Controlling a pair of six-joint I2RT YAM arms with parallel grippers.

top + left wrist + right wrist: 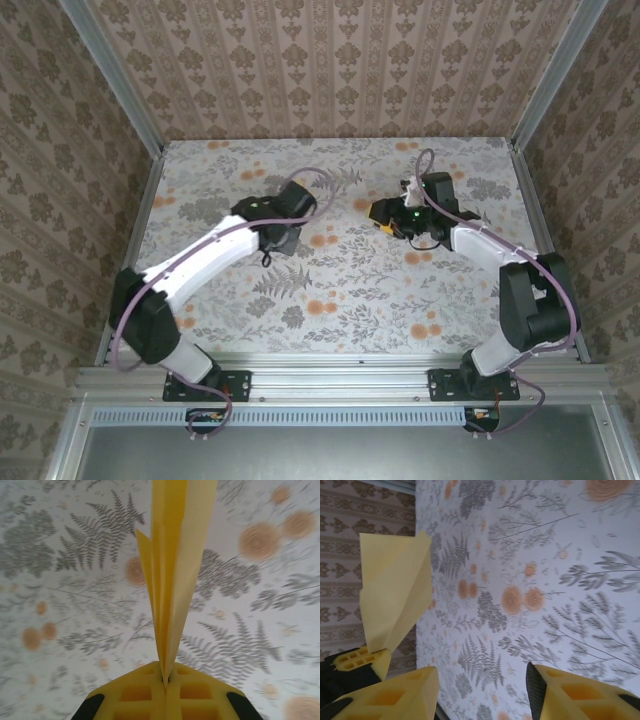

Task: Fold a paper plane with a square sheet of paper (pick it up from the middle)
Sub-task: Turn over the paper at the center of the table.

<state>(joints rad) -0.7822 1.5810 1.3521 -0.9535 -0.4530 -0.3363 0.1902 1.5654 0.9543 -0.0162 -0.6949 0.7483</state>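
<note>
left arm [200,262]: white links, black joints | right arm [482,244]: same, small green light at wrist | cables [113,335]: purple, one running along each arm | gripper fingers [135,697]: yellow, square recesses, black edging

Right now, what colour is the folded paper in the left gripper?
The paper plane is plain yellow, unprinted; the left wrist view shows it best.

A pale cloth [340,290] printed with grey ferns and orange flowers covers the table. Brown patterned walls [340,70] enclose it, and an aluminium rail [340,374] edges the near side.
</note>
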